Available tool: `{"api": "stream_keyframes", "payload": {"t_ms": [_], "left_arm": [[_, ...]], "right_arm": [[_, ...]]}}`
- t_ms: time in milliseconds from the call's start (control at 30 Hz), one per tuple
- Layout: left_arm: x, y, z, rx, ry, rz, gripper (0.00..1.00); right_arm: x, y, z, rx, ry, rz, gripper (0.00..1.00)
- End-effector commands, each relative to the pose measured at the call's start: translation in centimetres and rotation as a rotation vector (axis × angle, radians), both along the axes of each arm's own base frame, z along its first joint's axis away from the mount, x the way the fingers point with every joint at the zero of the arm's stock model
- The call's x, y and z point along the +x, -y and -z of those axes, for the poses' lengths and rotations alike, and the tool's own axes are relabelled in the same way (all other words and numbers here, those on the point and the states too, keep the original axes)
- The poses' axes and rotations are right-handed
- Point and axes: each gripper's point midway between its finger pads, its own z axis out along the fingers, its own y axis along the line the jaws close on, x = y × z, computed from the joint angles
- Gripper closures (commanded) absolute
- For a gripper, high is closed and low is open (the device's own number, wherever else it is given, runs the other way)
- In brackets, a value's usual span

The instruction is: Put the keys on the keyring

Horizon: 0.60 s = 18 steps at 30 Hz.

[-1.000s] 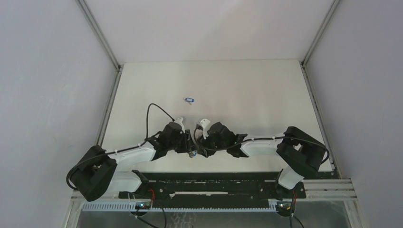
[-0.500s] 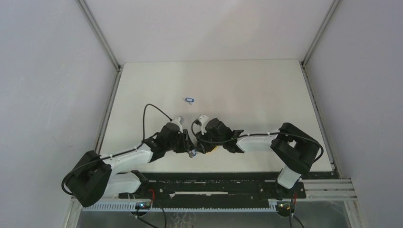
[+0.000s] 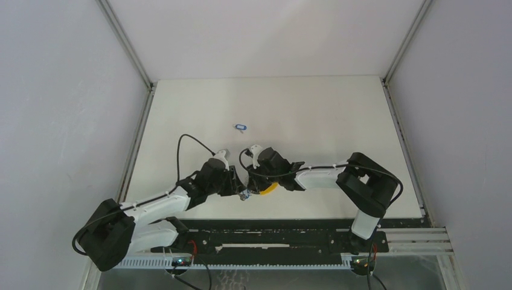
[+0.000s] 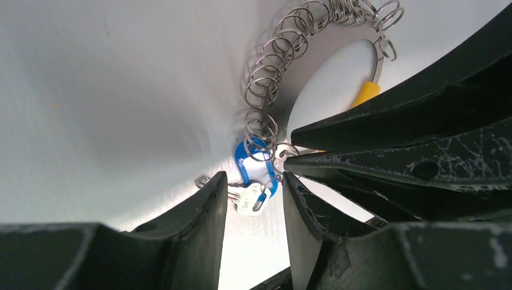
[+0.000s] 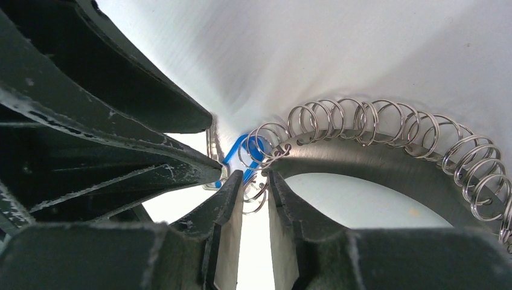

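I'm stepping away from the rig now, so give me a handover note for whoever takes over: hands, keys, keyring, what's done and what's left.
Left hand: open, fingers either side of a blue key by the keyring.
Right hand: fingers nearly together around one small ring of the keyring; grip unclear.
Done: unclear whether that key is threaded.
To do: a second key lies alone farther out on the table; add it.

No text, label, brand, number or sign can be read in any of the three views; nothing legible is shown.
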Motion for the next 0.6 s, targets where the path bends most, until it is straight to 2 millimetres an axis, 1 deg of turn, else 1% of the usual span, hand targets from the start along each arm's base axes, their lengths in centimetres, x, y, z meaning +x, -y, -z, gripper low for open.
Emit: {"api": "stream_keyframes", "payload": {"t_ms": [0,133,500,567], "left_arm": [[0.2,-0.7,-0.2,0.004,0.024,-0.033,0.57],[0.2,-0.8,-0.3,0.009,0.032,-0.037,0.57],[0.3,-1.1,-0.3,0.019,0.037,-0.044,0.56],[0.3,-1.1,-0.3,0.021,0.038,-0.044,0.56]], "right_arm": [[0.9,-1.1,-1.2,0.041,0.006,0.021,0.80],[1.1,-0.7,-0.7,0.011,-0.004,0.041,0.81],[1.1,-0.7,0.0,-0.020,-0.030,0.047,0.79],[1.0,-0.8,-0.1,-0.016,-0.027,0.039,0.82]]}}
